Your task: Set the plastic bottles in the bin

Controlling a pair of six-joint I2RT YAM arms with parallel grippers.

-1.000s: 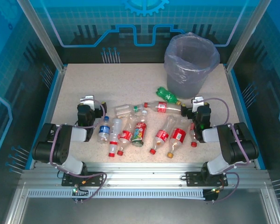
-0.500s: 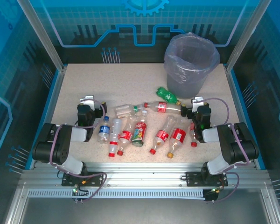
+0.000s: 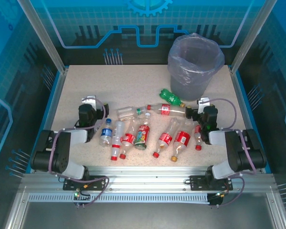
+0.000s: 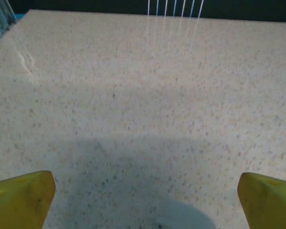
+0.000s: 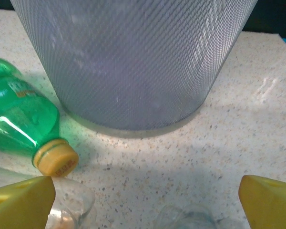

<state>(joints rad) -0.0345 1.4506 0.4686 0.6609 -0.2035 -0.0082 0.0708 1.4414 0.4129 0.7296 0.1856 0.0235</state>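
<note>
Right hand (image 5: 146, 204) spread, holding nothing. Green bottle (image 5: 20, 118) lies just ahead-left, cap toward hand (axis slanting away), beside bin (image 5: 133, 62). Left hand (image 4: 145, 202), also spread, is well apart.

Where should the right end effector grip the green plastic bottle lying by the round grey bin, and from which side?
Take the green plastic bottle across its round body, just behind the yellow cap. It lies on its side, cap toward the open right end effector, with the round grey bin close behind, so coming down from above, jaws straddling its long axis, looks safest.
</note>
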